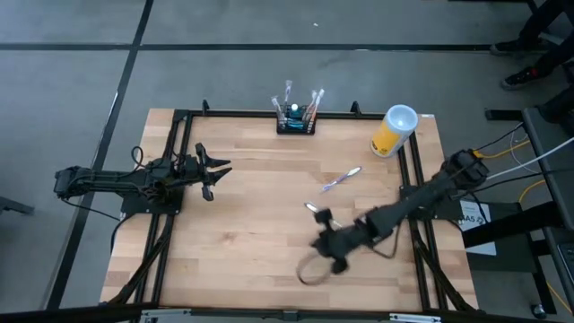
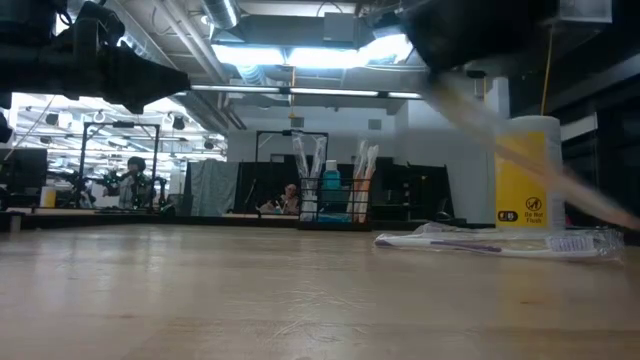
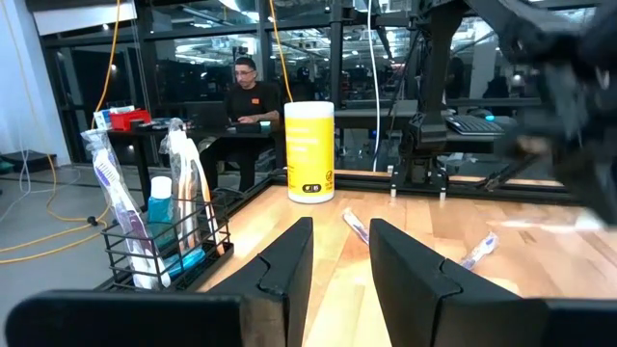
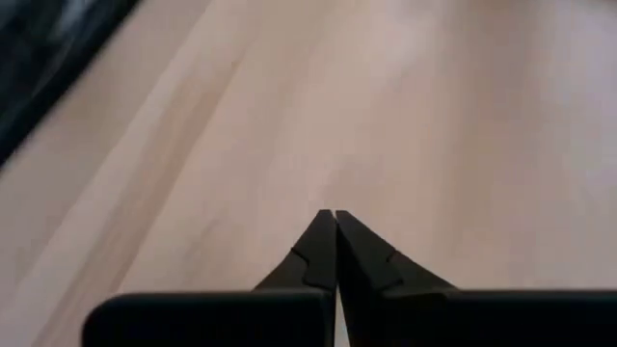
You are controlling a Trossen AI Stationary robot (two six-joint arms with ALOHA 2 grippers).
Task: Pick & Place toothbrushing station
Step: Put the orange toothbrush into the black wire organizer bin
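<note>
Toothbrushing station (image 1: 295, 121), a black wire rack holding wrapped toothbrushes and a blue tube, stood at the table's (image 1: 251, 224) far edge. Right of the rack stood the yellow canister (image 1: 393, 132) with its white lid. Nearer than the rack, toward the table's middle, lay a wrapped toothbrush (image 1: 341, 179) (near another on the bare wood). The right gripper (image 4: 335, 224) hung farther still from the rack, low over the table, its fingers pressed together on nothing. The left gripper (image 1: 218, 174) waited left of the rack, fingers (image 3: 287, 260) apart and empty, with nothing between it and the rack.
</note>
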